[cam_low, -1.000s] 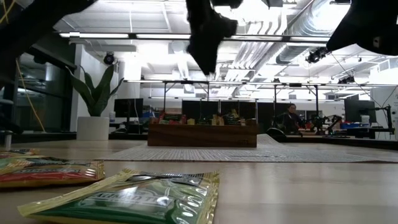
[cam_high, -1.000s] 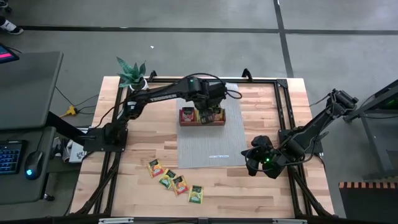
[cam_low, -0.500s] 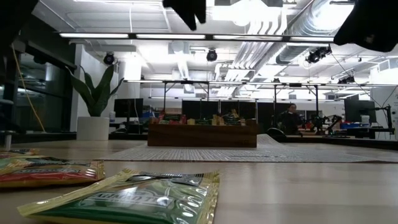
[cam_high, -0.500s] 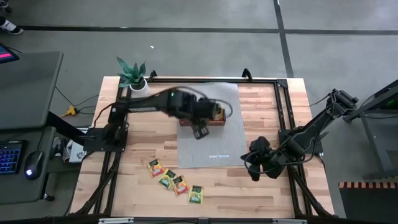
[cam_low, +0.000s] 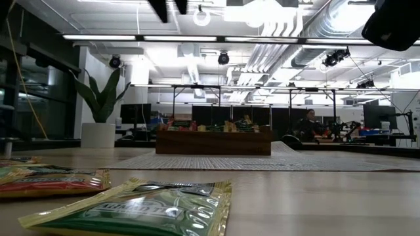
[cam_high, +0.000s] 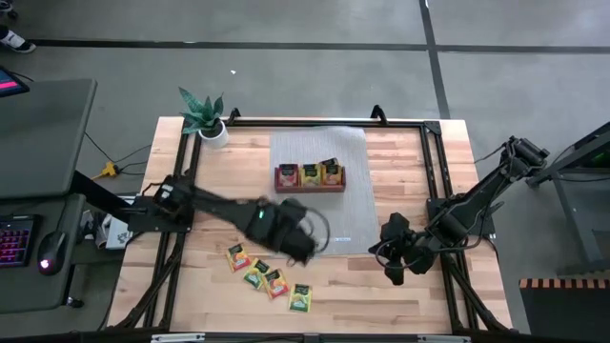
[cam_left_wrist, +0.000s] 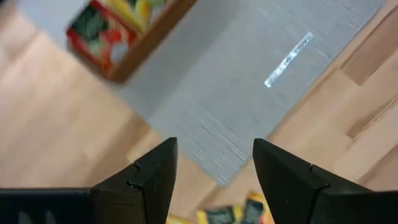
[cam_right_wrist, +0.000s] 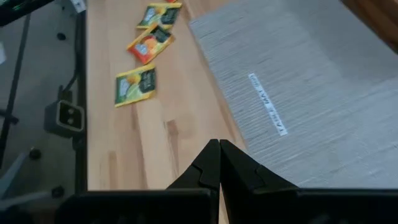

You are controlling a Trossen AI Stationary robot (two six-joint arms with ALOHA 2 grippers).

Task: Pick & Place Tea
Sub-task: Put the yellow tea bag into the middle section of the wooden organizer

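High view: left gripper, fingers spread and empty, hangs over the grey mat's near-left corner beside four loose tea packets; more tea fills the wooden tray. Right gripper, pinched closed, waits right.

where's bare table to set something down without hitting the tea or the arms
Free: the pale wooden table between the grey woven mat and the right frame rail. Crowded: the front left, where four loose red, yellow and green tea packets lie with the open left gripper above them; the shut right gripper sits front right.
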